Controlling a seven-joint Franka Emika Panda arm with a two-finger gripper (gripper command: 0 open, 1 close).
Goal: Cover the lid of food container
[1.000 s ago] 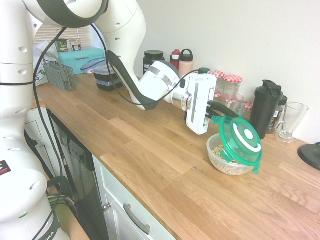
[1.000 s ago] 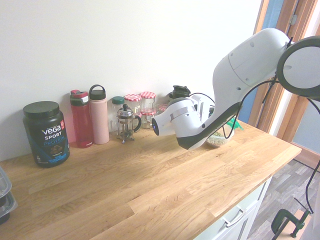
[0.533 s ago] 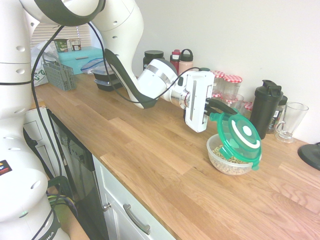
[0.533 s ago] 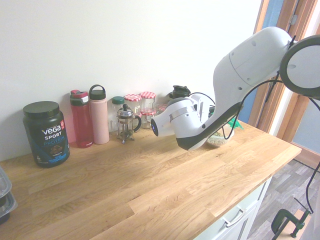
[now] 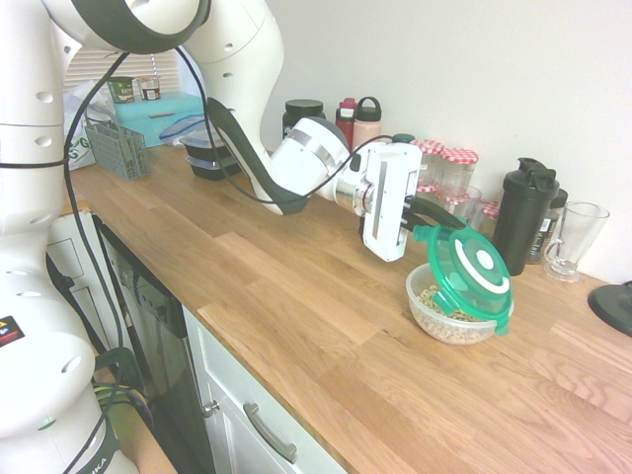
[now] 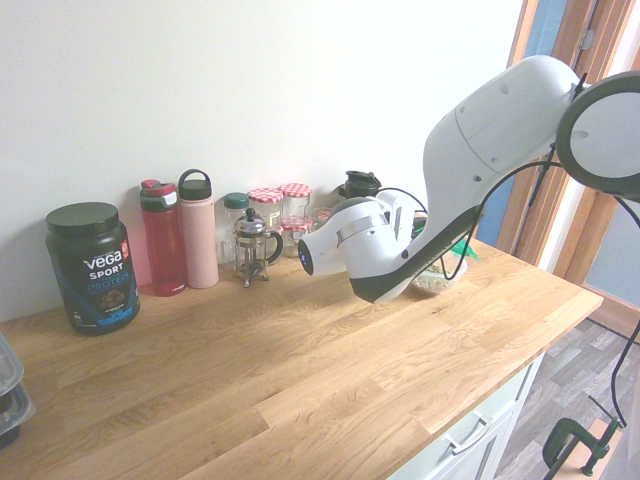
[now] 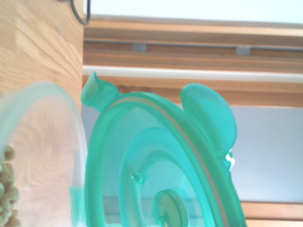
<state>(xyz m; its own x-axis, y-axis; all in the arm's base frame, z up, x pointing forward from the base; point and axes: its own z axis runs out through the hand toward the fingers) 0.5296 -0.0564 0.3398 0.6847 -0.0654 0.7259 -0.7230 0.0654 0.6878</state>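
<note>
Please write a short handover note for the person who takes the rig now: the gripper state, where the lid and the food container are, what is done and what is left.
Gripper: shut on the lid, pointing level.
Lid: green, held by its rim and steeply tilted over the food container; its low edge is at the far rim, not seated.
Food container: clear round bowl with ring cereal, on the wooden counter near the black shaker bottle.
Done: lid picked up and brought over the bowl.
Left: tilt the lid flat, centre it on the rim, press it down, release.
</note>
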